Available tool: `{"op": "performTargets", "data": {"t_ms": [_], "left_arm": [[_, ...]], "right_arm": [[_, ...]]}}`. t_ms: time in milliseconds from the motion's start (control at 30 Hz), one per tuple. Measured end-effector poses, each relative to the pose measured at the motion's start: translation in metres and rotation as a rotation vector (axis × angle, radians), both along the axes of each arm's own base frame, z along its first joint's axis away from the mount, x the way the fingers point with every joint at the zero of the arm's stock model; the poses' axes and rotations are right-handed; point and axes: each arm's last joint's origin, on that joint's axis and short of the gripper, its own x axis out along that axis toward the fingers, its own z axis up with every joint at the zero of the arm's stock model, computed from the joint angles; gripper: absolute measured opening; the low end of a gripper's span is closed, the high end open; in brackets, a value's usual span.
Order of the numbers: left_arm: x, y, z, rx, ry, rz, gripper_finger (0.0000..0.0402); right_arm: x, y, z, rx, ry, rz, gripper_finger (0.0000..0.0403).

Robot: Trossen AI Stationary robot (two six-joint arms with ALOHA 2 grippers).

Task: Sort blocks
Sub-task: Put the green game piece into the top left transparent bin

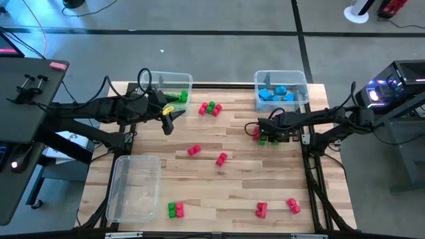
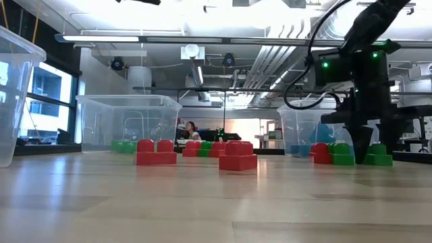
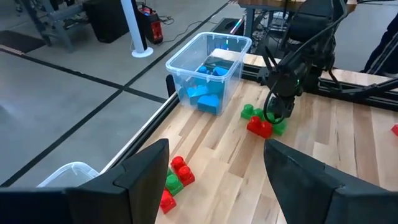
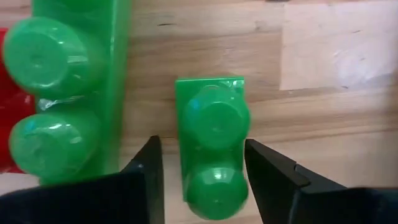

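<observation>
bins are standing at the table's edges so each colour gets its own home: the far right bin [image 1: 281, 88] is holding blue blocks [image 1: 275, 93], the far left bin [image 1: 167, 89] is holding green ones, and the near left bin [image 1: 135, 188] looks empty, probably waiting for red. the right gripper [image 4: 202, 177] is reaching straight down over the mixed cluster beside the blue bin, its fingers standing apart on either side of a small green block [image 4: 212, 144], not yet squeezing it. a longer green block [image 4: 68, 93] is lying just beside, against a red one. the left gripper [image 3: 214, 165] is hovering open near the green bin, holding nothing. other blocks are sitting scattered across the table [image 1: 246, 179].
</observation>
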Motion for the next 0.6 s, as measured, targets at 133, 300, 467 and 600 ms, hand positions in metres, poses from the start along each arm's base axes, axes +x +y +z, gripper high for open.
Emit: {"op": "performTargets", "data": {"t_ms": [133,300,467,600], "left_arm": [[0.000,0.000,0.000,-0.006,-0.003,0.003,0.0247],[0.000,0.000,0.000,-0.009,-0.005,-0.001,0.0247],[0.001,0.000,0.002,-0.010,-0.023,-0.001,0.0247],[0.006,0.000,0.006,-0.003,-0.081,0.001,0.0247]], "right_arm": [[0.001,0.002,0.000,-0.001,0.006,0.037,0.0102],[0.002,0.009,0.009,-0.022,0.051,0.108,0.0013],[0.000,0.016,0.041,0.007,0.078,0.186,0.0022],[0.005,0.023,0.082,-0.078,-0.009,0.262,0.0006]]}}
